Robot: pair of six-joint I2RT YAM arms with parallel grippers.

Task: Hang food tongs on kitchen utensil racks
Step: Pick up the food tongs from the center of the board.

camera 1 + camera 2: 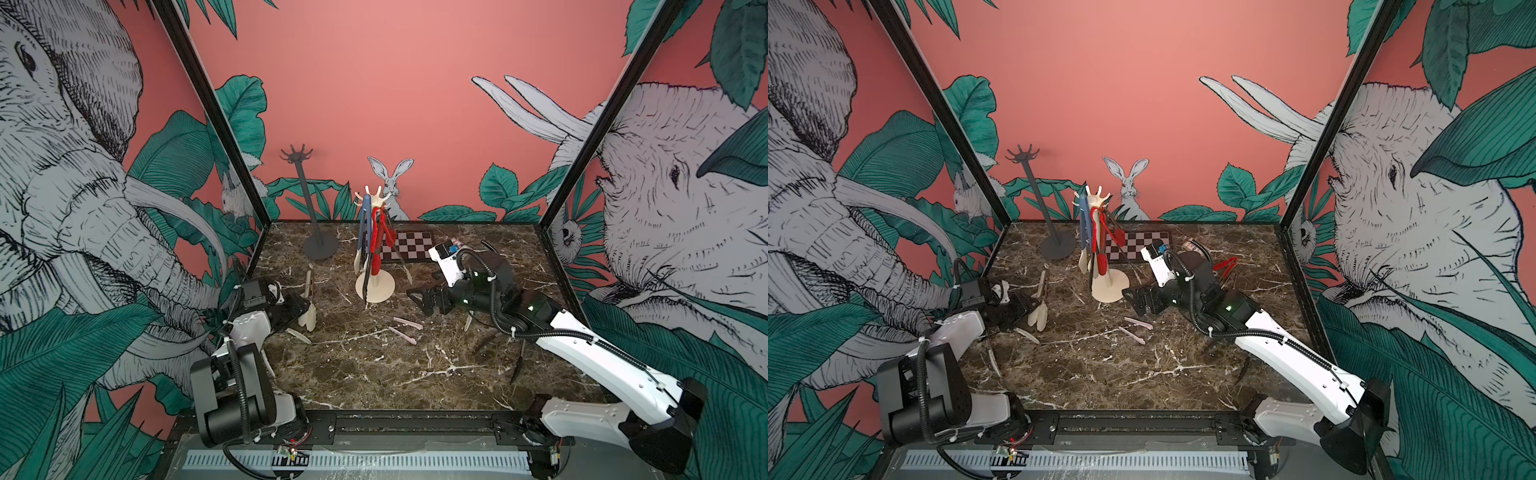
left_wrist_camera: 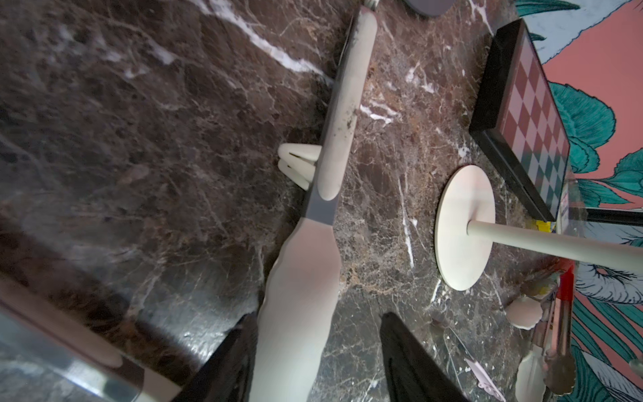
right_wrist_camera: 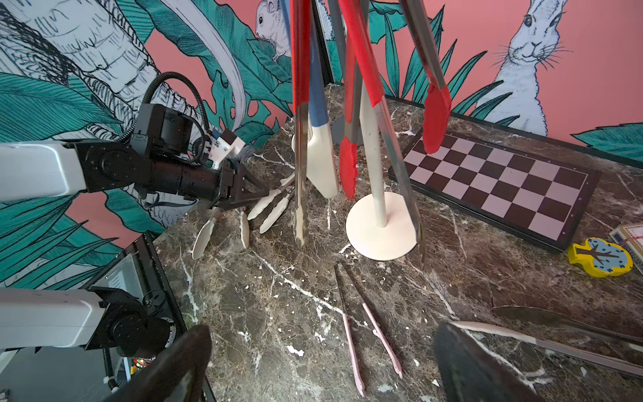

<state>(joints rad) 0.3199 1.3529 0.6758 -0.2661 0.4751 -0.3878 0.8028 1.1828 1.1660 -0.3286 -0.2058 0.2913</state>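
Observation:
The cream-white utensil rack stands mid-table with blue, red and red-tipped metal food tongs hanging from its prongs. The dark grey rack at the back left carries nothing. My left gripper is low at the left, open around cream-tipped tongs. These lie against one finger, with a gap to the other. My right gripper hovers open just right of the cream rack's base, above pink-tipped tongs lying on the table.
A checkered board lies behind the cream rack. A yellow tree toy sits at the back right. More tongs lie loose: cream ones by the left arm, dark ones under the right arm, red ones behind it.

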